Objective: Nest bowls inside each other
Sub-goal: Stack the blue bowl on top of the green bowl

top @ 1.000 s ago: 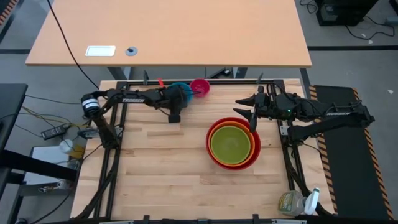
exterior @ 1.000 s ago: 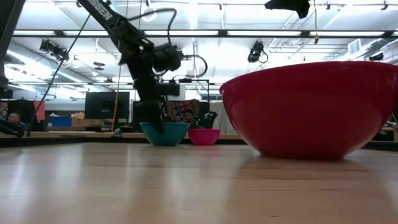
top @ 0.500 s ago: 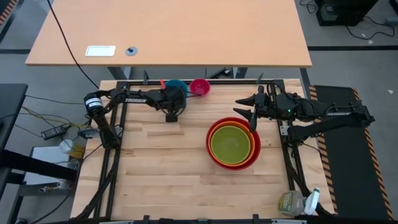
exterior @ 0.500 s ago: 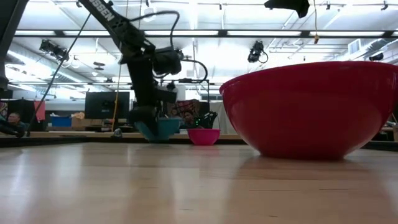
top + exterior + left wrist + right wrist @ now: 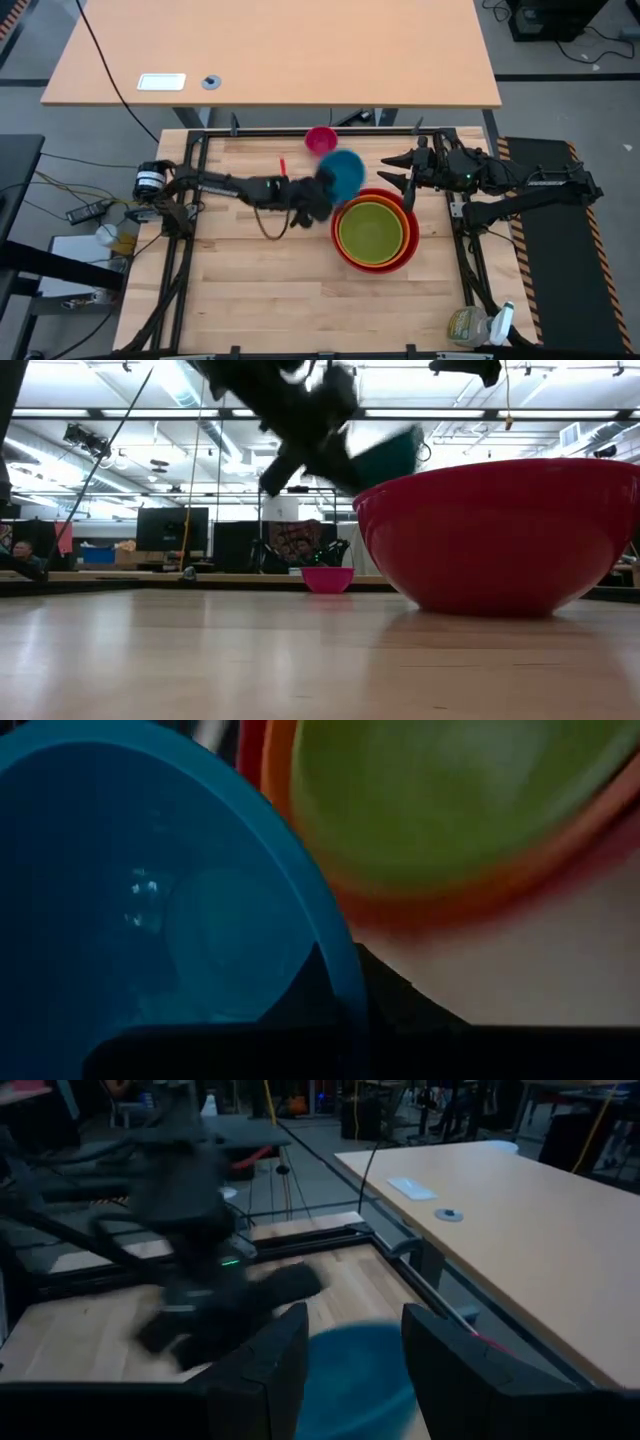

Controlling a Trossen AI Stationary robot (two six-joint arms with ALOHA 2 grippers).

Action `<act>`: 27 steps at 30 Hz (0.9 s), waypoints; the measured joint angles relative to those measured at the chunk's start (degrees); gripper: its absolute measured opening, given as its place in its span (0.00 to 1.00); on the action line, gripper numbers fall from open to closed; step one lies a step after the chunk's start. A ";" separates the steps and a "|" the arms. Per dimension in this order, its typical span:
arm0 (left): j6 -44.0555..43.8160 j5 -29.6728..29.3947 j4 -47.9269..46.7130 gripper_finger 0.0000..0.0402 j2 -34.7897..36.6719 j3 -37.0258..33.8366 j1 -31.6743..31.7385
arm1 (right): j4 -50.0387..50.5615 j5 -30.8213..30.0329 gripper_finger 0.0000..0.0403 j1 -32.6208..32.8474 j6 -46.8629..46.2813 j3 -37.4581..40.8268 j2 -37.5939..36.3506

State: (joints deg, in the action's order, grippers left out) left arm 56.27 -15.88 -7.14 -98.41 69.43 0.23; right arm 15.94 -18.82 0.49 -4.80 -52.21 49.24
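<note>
Lifted since before, left end effector [image 5: 322, 192] grips blue bowl [image 5: 343, 170].

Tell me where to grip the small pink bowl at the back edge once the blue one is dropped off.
Take the pink bowl by its rim, coming from above with one finger inside the wall and one outside. It sits upright and open-side up, alone near the back rail, so the thin rim is the only graspable edge. The left gripper, shut on the blue bowl, must release first.

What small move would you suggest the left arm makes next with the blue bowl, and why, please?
Probably carry it a little further right, over the yellow-green bowl. The left gripper holds the blue bowl in the air, only at the stack's rim, not yet centred.
</note>
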 joint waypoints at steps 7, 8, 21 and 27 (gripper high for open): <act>-6.27 14.47 -8.89 0.01 -5.12 12.42 -1.94 | -0.85 -1.30 0.42 -0.27 0.04 0.00 -0.46; -6.78 16.11 -11.11 0.01 -6.58 15.36 -2.00 | -0.96 -1.30 0.42 -0.39 -0.04 -0.02 -0.42; -10.24 19.17 -31.66 0.07 -26.43 37.48 -5.08 | -0.39 -1.24 0.42 -0.48 -0.58 -0.02 -0.51; -13.53 15.95 -25.46 0.25 -27.47 37.69 -5.84 | 0.19 -0.89 0.42 -0.47 -0.97 -0.02 -0.51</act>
State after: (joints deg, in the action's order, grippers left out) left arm 42.74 0.08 -32.60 -125.88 107.11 -5.61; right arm 16.14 -19.70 0.03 -5.77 -52.23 48.73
